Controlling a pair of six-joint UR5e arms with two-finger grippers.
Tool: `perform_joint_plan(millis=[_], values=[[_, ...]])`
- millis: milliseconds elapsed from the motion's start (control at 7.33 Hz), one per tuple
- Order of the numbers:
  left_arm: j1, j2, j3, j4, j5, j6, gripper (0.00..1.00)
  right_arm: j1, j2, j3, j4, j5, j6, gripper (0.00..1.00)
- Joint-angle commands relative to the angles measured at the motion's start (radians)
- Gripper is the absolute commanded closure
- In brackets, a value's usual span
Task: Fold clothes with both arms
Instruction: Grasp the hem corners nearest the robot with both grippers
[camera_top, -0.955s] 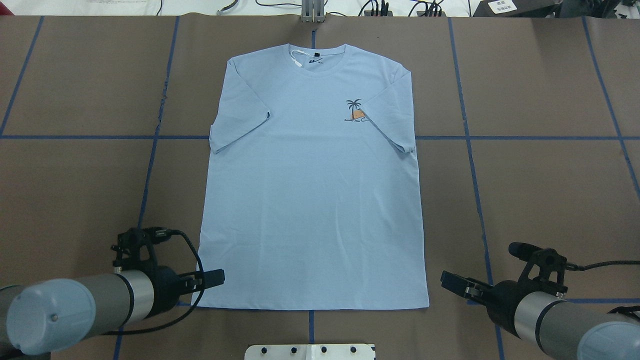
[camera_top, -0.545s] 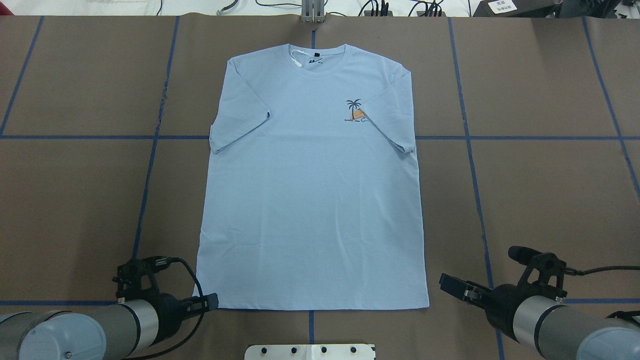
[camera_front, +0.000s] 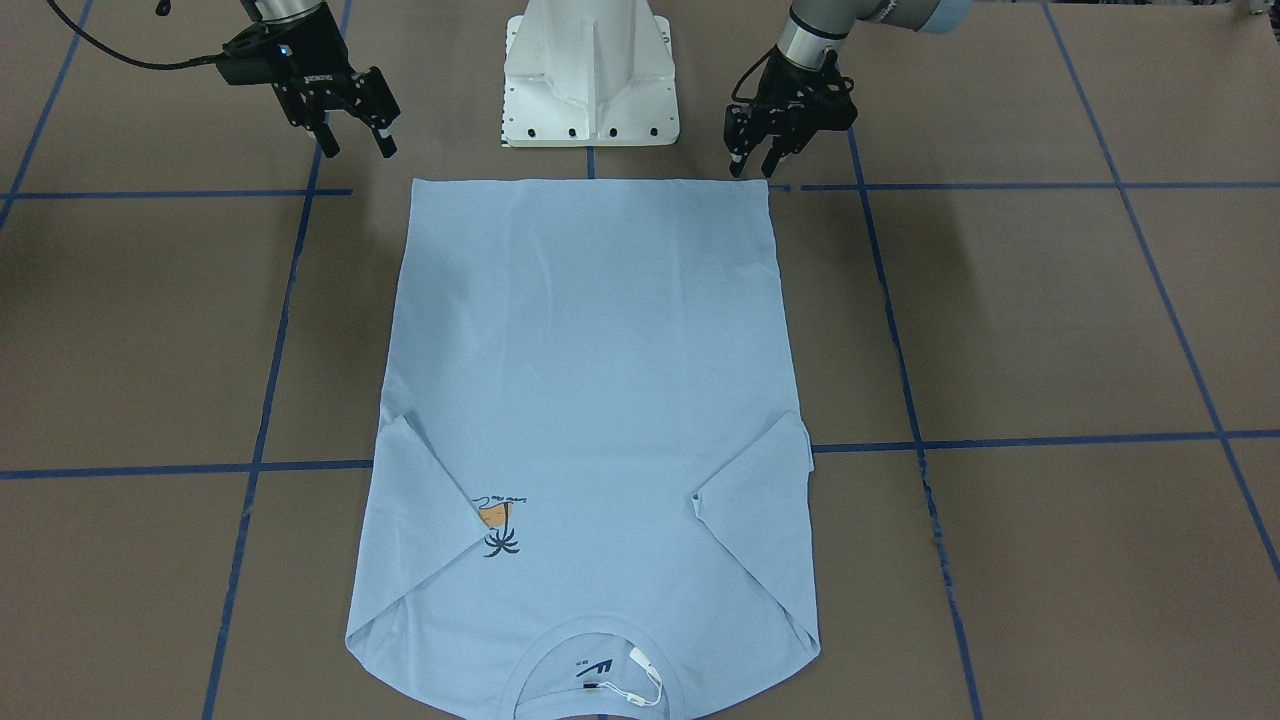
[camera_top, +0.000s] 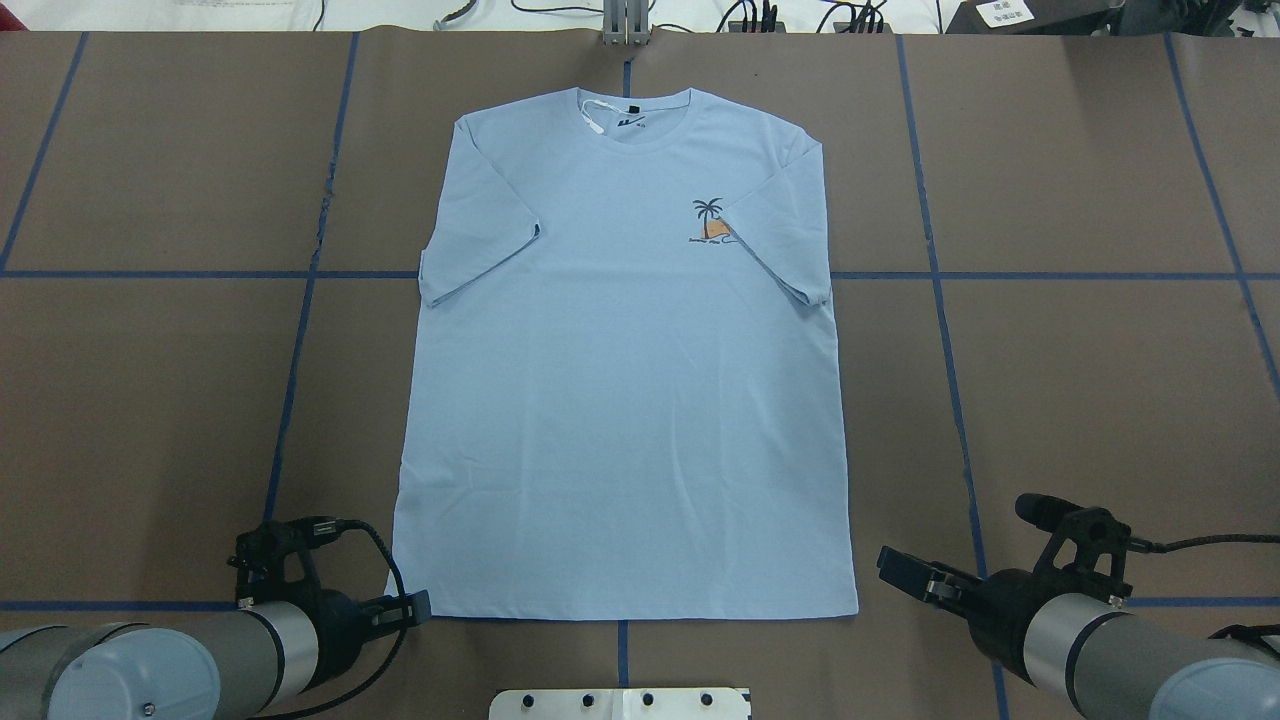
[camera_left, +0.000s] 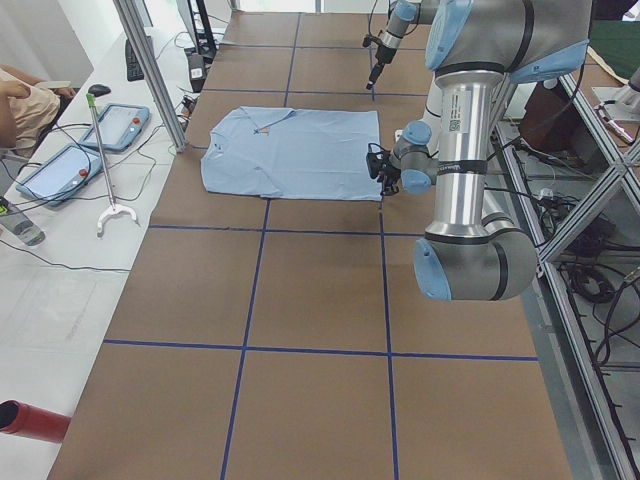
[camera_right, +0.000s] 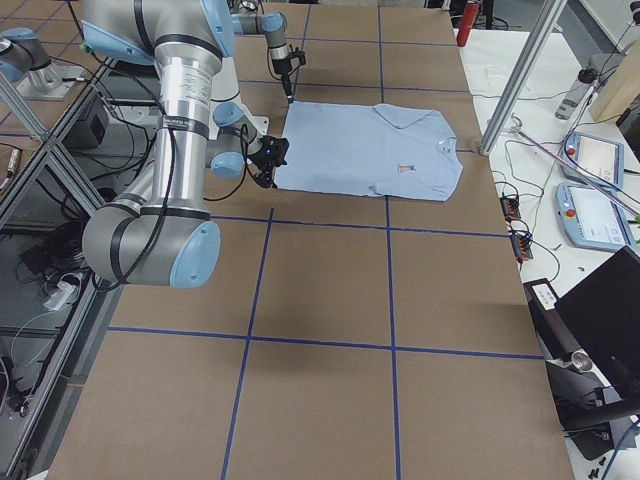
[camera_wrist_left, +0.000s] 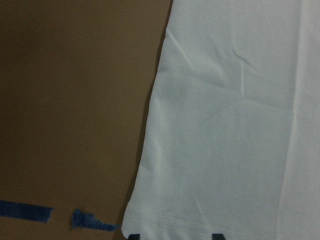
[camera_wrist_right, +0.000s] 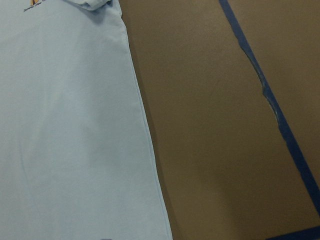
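The T-shirt (camera_top: 620, 400) is laid flat on the counter (camera_top: 1100, 400), hem toward the robot. The left pincer (camera_front: 752, 163) is half open at one hem corner. The right pincer (camera_front: 357, 148), held wide, is poised just beside the other. The approach is judged under way, and both corners need pinching next.

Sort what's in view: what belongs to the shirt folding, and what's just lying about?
Job: T-shirt, flat; left gripper, half open, and right gripper, wide open, near its hem corners.
Lying about: pedestal, tablets, grabber stick, red cylinder.
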Motion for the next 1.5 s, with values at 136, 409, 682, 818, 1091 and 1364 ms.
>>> perform_joint_plan(millis=[136, 409, 682, 818, 1091, 1364], values=[[-0.001, -0.003, 0.021, 0.005, -0.001, 0.022, 0.43, -0.004, 0.000, -0.003, 0.002, -0.004, 0.000, 0.05], [-0.006, -0.003, 0.022, 0.006, -0.001, 0.022, 0.43, -0.004, 0.000, -0.003, 0.000, -0.009, 0.000, 0.05], [-0.010, -0.003, 0.030, 0.006, -0.001, 0.022, 0.46, -0.007, 0.000, -0.003, 0.002, -0.010, 0.000, 0.05], [-0.010, -0.004, 0.036, 0.006, -0.001, 0.022, 0.46, -0.010, 0.000, -0.003, 0.002, -0.010, 0.000, 0.05], [-0.009, -0.007, 0.042, 0.006, -0.001, 0.022, 0.51, -0.012, 0.000, -0.003, 0.002, -0.010, 0.000, 0.05], [-0.007, -0.011, 0.052, 0.005, -0.001, 0.022, 0.54, -0.012, 0.002, -0.003, 0.000, -0.010, 0.000, 0.05]])
